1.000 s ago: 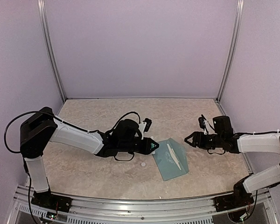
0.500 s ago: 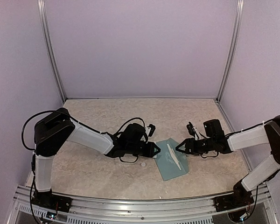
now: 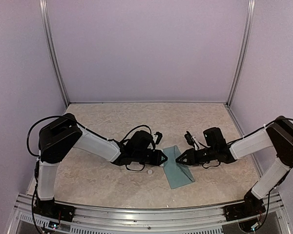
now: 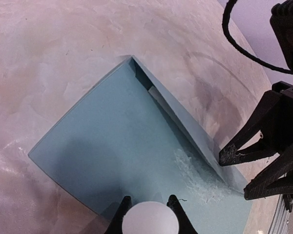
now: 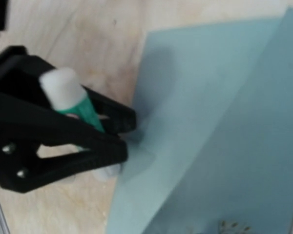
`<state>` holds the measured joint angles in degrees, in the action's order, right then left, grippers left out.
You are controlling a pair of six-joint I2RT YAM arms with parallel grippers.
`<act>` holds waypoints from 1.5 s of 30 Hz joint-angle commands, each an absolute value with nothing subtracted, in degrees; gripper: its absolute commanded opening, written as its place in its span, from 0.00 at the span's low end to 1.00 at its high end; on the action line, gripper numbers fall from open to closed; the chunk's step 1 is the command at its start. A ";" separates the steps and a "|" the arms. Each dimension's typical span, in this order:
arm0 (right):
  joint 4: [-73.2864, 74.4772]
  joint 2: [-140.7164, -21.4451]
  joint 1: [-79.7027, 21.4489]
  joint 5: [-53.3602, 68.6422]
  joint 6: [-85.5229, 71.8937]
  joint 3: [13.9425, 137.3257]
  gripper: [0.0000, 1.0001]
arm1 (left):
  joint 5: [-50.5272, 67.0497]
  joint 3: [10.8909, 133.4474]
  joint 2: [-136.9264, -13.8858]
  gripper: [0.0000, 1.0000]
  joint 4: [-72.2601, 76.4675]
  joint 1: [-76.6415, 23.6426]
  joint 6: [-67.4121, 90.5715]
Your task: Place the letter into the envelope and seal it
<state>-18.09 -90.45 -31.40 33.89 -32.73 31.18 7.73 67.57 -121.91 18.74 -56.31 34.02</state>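
The teal envelope [image 3: 178, 175] lies flat between both arms, its flap [image 4: 185, 119] slightly raised along the fold. A sliver of the pale letter [image 4: 155, 94] shows under the flap's corner. A whitish smear [image 4: 195, 175] marks the envelope near the flap. My left gripper [image 3: 162, 157] is shut on the white-and-green glue stick [image 5: 71, 97], hovering over the envelope's left edge [image 4: 63, 146]. My right gripper [image 4: 236, 173] sits at the flap's outer edge, jaws apart. Its own fingers do not show in the right wrist view.
A small white cap [image 3: 150, 171] lies on the mottled beige table [image 3: 102, 122] just left of the envelope, below the left gripper. Lilac walls and metal posts [image 3: 53, 63] enclose the table on three sides.
My right gripper has moved left onto the envelope's flap and its jaws have narrowed. The left gripper with the glue stick has come down. The letter's white strip no longer shows from above.
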 commanded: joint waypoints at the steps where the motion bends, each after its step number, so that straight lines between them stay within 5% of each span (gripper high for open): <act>1: -21.53 -93.83 -32.60 33.42 -35.00 32.40 0.33 | 7.89 67.49 -123.60 0.02 18.10 -56.16 34.45; 8: -21.30 -98.26 -32.65 29.28 -38.64 31.87 0.08 | 7.10 66.13 -122.29 0.02 18.15 -56.32 34.37; 13: -19.87 -100.44 -33.68 28.20 -38.98 32.42 0.00 | 7.38 66.28 -122.20 0.02 18.46 -56.80 34.13; 45: -9.19 -91.25 -38.08 22.58 -40.91 27.15 0.00 | 5.95 66.87 -123.57 0.00 16.36 -56.80 36.21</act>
